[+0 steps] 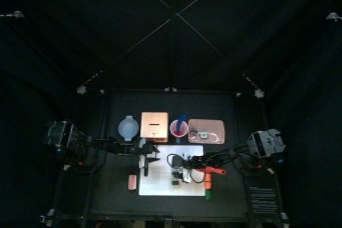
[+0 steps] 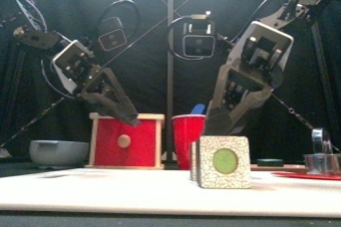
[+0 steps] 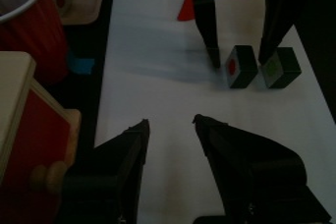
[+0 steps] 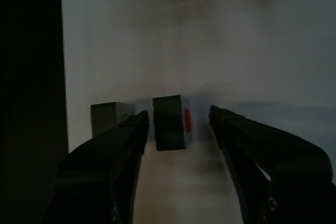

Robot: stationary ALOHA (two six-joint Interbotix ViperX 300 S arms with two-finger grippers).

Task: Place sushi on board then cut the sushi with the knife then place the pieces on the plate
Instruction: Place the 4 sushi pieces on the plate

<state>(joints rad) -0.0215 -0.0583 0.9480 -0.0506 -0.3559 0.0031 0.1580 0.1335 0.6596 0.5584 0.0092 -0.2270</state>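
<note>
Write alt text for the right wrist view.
The right gripper, open, hangs over a white cutting board, with one dark green toy sushi block seen between its jaws. A second such block stands just outside one jaw.

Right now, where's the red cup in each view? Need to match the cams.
Top view: red cup, behind the white board, between the wooden box and the pink tray.
Front view: cup, centre, right of the box.
Left wrist view: cup, off the board's edge, past the box.
Right wrist view: not in it.
Shared landmark: the white board, in all four.
</note>
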